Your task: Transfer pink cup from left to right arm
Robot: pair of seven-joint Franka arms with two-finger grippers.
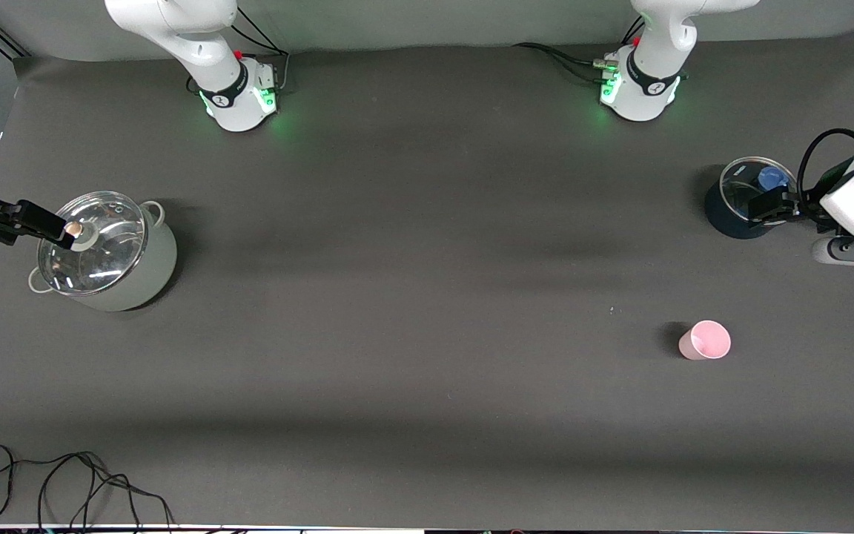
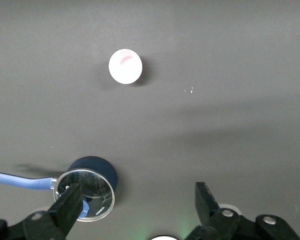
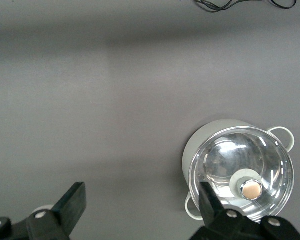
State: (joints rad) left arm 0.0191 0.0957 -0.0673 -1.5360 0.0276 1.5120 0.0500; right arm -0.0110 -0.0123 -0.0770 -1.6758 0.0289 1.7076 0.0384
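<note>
The pink cup (image 1: 705, 340) stands upright on the dark table toward the left arm's end, nearer to the front camera than the dark blue pot. It also shows in the left wrist view (image 2: 125, 66), apart from the fingers. My left gripper (image 1: 768, 205) (image 2: 137, 202) is open and empty over the edge of the dark blue pot. My right gripper (image 1: 45, 226) (image 3: 141, 200) is open and empty over the edge of the pale grey pot at the right arm's end of the table.
A dark blue pot (image 1: 723, 219) (image 2: 97, 166) with a glass lid and a blue handle (image 2: 20, 180) sits under the left gripper. A pale grey pot (image 1: 153, 274) (image 3: 200, 142) has a glass lid. Loose black cables (image 1: 64, 482) lie at the table's front edge.
</note>
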